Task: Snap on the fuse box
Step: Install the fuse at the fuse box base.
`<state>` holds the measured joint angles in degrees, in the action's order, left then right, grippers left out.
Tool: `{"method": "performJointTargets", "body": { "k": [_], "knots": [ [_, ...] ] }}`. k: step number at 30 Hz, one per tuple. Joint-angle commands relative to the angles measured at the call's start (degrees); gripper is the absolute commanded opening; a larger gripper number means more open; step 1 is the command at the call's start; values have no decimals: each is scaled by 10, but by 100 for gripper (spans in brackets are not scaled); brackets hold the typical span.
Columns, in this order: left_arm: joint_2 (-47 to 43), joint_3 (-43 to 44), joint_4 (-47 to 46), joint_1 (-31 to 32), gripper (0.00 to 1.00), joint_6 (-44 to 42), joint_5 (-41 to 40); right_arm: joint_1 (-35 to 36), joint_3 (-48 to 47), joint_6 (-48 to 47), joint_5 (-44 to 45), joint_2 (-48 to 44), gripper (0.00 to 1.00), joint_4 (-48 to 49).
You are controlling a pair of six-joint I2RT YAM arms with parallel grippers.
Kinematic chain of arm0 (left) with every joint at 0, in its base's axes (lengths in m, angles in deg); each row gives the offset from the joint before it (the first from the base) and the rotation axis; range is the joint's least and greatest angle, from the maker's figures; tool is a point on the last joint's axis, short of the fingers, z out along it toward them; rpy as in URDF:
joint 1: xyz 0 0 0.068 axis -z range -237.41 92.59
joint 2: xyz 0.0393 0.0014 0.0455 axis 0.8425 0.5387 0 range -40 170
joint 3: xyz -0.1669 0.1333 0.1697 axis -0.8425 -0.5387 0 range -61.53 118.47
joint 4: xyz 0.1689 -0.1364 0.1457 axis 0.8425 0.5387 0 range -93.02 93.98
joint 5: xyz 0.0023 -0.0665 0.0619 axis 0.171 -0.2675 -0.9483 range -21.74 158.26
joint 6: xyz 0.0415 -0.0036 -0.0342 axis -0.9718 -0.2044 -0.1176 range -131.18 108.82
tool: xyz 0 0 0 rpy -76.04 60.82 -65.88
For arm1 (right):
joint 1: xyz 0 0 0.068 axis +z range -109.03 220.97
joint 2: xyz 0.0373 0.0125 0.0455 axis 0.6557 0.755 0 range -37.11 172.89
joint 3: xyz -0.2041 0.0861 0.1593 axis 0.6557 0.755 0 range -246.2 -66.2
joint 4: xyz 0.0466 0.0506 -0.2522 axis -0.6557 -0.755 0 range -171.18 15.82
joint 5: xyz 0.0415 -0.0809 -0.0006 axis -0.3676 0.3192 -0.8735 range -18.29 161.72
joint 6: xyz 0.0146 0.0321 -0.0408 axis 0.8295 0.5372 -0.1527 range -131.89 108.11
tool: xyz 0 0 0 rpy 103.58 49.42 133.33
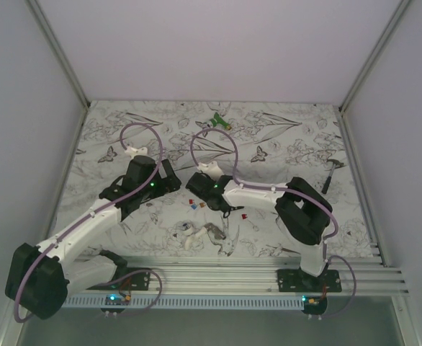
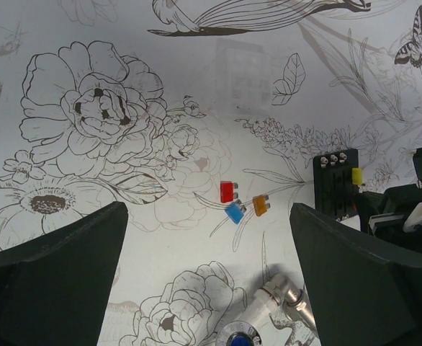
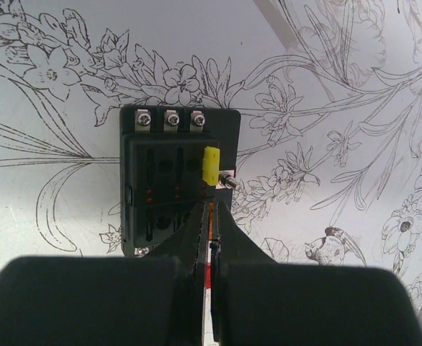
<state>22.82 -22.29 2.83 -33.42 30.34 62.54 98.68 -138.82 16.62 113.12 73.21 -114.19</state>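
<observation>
The fuse box [image 3: 169, 180] lies flat at the centre of the right wrist view. The right gripper [image 3: 209, 216] is pinched closed over its lower edge, perhaps on a thin orange sliver [image 3: 210, 234]. The left gripper [image 2: 207, 231] gapes wide, holding nothing, above loose fuses [image 2: 234, 213].

Plain white walls [image 1: 218, 43] with aluminium corner posts [image 1: 60, 52] around a black-and-white floral-printed tabletop [image 1: 297, 130].

no legible text or labels anywhere
</observation>
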Motion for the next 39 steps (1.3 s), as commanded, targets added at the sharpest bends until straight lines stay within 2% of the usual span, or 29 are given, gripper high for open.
{"method": "performJointTargets", "body": {
  "k": [1, 9, 13, 16, 19, 22, 24, 32, 39],
  "knots": [
    [-14, -7, 7, -3, 99, 5, -10, 6, 36, 38, -65, 35, 0, 17],
    [-22, -13, 7, -3, 99, 12, -10, 9, 48, 28, -111, 46, 0, 26],
    [-21, -14, 7, -3, 99, 15, -5, 9, 45, 23, -111, 18, 0, 32],
    [-22, -14, 7, -3, 99, 17, -3, 9, 34, 15, -110, -8, 13, 33],
    [-22, -14, 7, -3, 99, 17, 2, 7, 17, 5, -103, -33, 19, 33],
    [-22, -14, 8, -3, 99, 17, 7, 2, 1, -8, -104, -60, 33, 32],
    [-21, -14, 7, -3, 99, 18, 14, -4, -5, -17, -113, -75, 37, 33],
    [31, 9, 3, -3, 98, 30, 100, -74, 24, -33, -252, -120, 36, 39],
    [126, 46, -29, 9, 85, 58, 221, -131, 67, -20, -377, -147, 32, 86]
  ]
}}
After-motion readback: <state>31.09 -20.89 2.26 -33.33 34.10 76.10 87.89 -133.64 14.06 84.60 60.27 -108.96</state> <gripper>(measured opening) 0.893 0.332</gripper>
